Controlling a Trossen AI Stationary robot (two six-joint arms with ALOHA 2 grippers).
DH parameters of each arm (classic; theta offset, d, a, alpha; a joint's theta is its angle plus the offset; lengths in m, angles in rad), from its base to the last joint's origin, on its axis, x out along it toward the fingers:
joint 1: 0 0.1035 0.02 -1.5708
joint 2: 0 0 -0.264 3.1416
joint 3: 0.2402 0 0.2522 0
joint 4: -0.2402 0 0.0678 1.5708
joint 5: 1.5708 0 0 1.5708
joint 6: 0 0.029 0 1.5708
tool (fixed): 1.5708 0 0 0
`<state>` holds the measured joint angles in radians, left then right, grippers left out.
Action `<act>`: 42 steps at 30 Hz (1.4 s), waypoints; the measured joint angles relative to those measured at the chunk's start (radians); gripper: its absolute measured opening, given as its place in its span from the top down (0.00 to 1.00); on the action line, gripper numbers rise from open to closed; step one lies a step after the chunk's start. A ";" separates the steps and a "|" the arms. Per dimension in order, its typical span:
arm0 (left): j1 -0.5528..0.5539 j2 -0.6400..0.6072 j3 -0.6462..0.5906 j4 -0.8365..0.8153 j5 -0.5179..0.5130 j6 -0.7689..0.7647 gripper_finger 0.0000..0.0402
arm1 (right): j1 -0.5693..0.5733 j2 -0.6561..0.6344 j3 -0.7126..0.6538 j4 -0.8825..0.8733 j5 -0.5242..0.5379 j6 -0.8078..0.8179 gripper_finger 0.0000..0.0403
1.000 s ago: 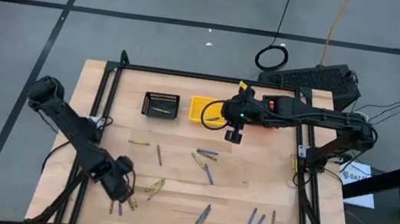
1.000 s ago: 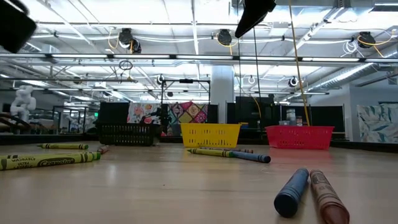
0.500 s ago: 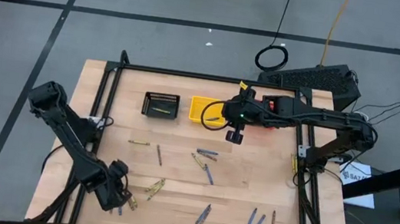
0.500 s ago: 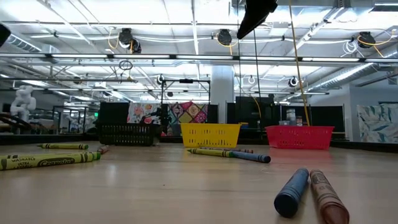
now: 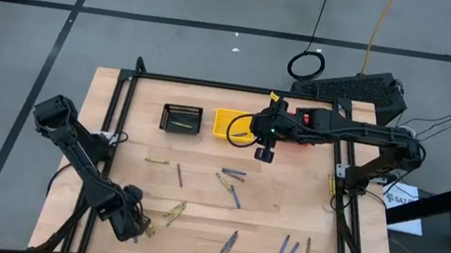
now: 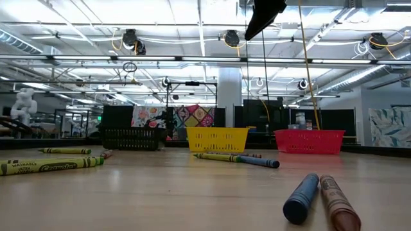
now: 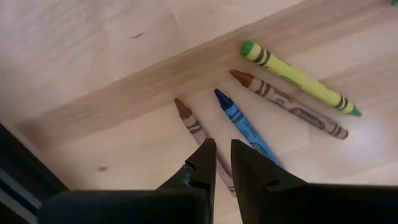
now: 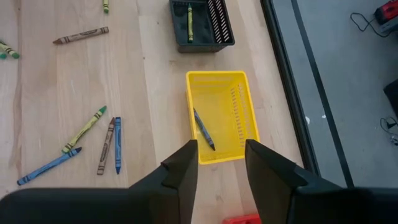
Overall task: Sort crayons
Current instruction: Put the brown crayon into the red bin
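Note:
Crayons lie scattered on the wooden table [image 5: 286,196], among them a pair [image 5: 233,172] at the middle and several [image 5: 284,248] near the front edge. My left gripper [image 7: 222,163] points down at the front left, its fingertips a narrow gap apart, nothing between them. It hangs just above a brownish-red crayon [image 7: 189,118], beside a blue one [image 7: 239,118]. My right gripper [image 8: 221,149] stands open high above the yellow basket [image 8: 239,118], where a blue crayon [image 8: 203,129] lies. An olive crayon [image 8: 189,12] lies in the black basket [image 8: 217,25].
A red basket [image 6: 308,141] stands right of the yellow one at the back, mostly under my right arm in the high view. A black frame rail [image 5: 112,129] runs along the table's left side close to my left arm. Two crayons [image 6: 321,199] lie close to the low camera.
My left gripper has gone down and toward the table's near left corner, rolling about its own axis, and has left the low view's top left corner. My right arm has kept still.

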<state>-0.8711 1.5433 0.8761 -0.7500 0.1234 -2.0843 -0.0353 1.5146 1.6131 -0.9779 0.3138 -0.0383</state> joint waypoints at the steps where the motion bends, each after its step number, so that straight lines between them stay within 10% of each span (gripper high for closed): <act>1: -0.002 0.000 0.000 0.000 0.000 -0.021 0.89 | 0.000 0.000 0.000 0.000 0.000 0.000 0.70; 42: -0.067 0.154 0.006 0.022 -0.010 -0.139 0.90 | 0.002 0.000 0.000 0.000 -0.002 0.053 0.70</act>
<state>-0.9382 1.6976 0.8825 -0.7275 0.1135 -2.2229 -0.0330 1.5150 1.6131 -0.9779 0.3115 0.0151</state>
